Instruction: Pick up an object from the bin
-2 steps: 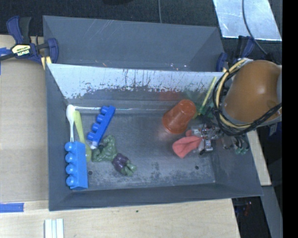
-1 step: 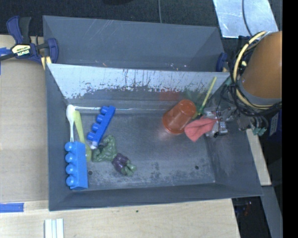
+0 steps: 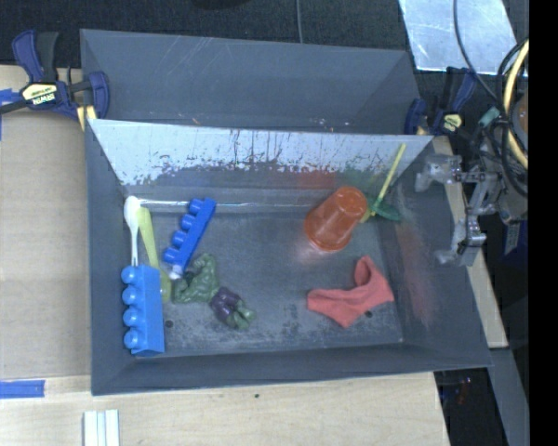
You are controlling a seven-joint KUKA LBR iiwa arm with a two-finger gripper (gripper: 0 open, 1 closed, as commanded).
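An orange cup point(image 3: 336, 218) lies on its side at the back right of the bin point(image 3: 260, 91), with a green-and-yellow stick point(image 3: 388, 191) leaning just beside it. A crumpled pink cloth point(image 3: 352, 295) lies nearer the front. At the left are a blue toothed block point(image 3: 188, 233), a white spoon point(image 3: 147, 240) and a blue studded brick point(image 3: 142, 309). Near these lie a green lump point(image 3: 195, 282) and a purple toy point(image 3: 231, 308)

Looks like a robotics lab / test rig. Evidence: grey metal bin point(image 3: 260, 82) set up as a work cell, w/ a robot arm point(image 3: 491, 189) & gripper point(image 3: 467, 240) at its right side and black cables point(image 3: 458, 26) running down to the arm. The bin holds mixed props, e.g. blue toy block point(image 3: 144, 309), orange cup point(image 3: 335, 219), pink cloth point(image 3: 353, 297), spoon point(image 3: 138, 230), i.e. unrelated odds & ends.
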